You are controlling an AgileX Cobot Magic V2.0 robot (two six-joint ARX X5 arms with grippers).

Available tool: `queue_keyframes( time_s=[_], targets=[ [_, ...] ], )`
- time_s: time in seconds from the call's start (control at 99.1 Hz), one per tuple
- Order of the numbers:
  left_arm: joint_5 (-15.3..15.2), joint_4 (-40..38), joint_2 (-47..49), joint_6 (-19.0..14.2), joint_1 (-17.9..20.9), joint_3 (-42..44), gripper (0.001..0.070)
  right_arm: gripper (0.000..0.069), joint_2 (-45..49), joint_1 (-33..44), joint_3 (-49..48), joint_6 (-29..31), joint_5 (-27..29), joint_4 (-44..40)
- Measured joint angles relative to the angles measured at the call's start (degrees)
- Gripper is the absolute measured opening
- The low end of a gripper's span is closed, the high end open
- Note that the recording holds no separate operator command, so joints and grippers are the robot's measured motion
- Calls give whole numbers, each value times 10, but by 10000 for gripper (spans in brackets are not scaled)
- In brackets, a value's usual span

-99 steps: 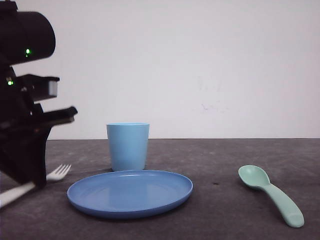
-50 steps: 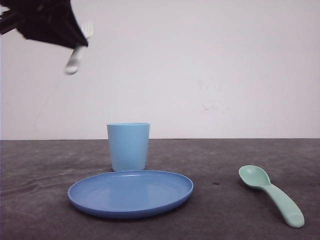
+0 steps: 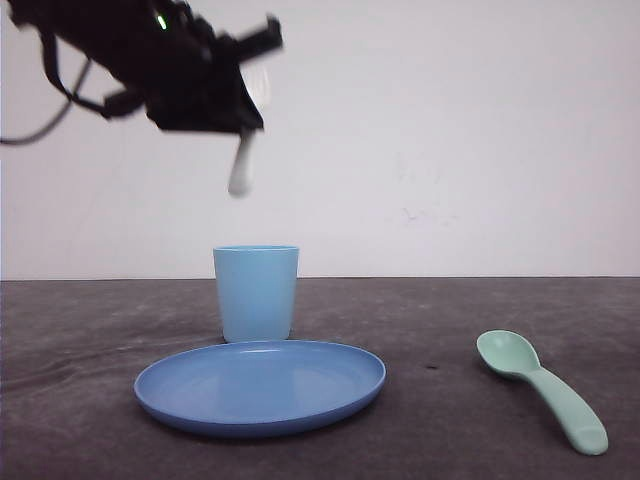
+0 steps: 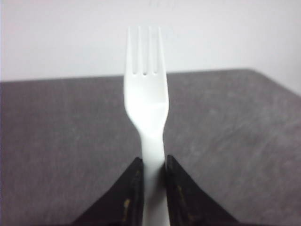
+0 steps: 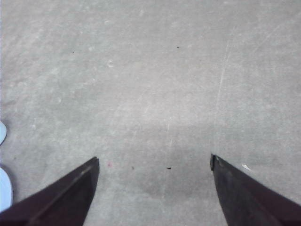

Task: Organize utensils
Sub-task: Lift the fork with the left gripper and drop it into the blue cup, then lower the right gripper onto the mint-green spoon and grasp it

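The fork (image 4: pixel 146 94) looks like smooth white plastic, the spoon (image 3: pixel 545 388) matt plastic. The plate (image 3: pixel 260 385) is slightly glossy. The table (image 3: pixel 450 320) looks rough, matt.

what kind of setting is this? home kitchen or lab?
Most likely a lab test bench, not a kitchen: a bare dark grey table against a plain white wall, set with only plastic tableware: a cup, a plate, a spoon, and a fork in the left gripper.

Right gripper (image 5: pixel 154 162) spread wide above bare grey table (image 5: pixel 155 80).
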State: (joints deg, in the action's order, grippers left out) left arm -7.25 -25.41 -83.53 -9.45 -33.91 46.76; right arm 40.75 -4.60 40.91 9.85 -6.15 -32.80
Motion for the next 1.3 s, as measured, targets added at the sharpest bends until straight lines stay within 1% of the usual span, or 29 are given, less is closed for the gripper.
queue_keyframes(
  time_s=[0.252, 0.313, 0.414, 0.464, 0.545, 0.676, 0.777, 0.918, 1.12, 1.231, 1.302],
  targets=[
    [-2, -2, -61, 2, -4, 0, 44, 474, 0, 0, 0, 0, 1, 0],
    [-2, 2, -63, -1, -5, 0, 77, 474, 0, 0, 0, 0, 1, 0],
    [-2, 8, -63, -3, -5, 0, 171, 473, 0, 0, 0, 0, 1, 0],
    [-2, 12, -63, -3, -5, 0, 203, 473, 0, 0, 0, 0, 1, 0],
    [-2, 16, -63, -5, -5, 0, 224, 473, 0, 0, 0, 0, 1, -1],
    [-2, 35, -46, -7, -10, -1, 230, 473, 0, -14, 0, 0, -7, -9],
    [-2, 53, 3, -6, -19, -2, 230, 474, 0, -40, 0, 6, -17, -26],
    [-2, 93, 109, -6, -28, -2, 230, 474, 13, -91, 0, 34, -27, -53],
    [-2, 261, 266, -6, -47, -2, 230, 473, 69, -180, 0, 91, -25, -76],
    [-1, 354, 345, -7, -59, -2, 230, 473, 120, -226, 1, 122, 2, -76],
    [-1, 405, 389, -13, -64, -2, 230, 464, 158, -252, 1, 144, 23, -76]
  ],
)
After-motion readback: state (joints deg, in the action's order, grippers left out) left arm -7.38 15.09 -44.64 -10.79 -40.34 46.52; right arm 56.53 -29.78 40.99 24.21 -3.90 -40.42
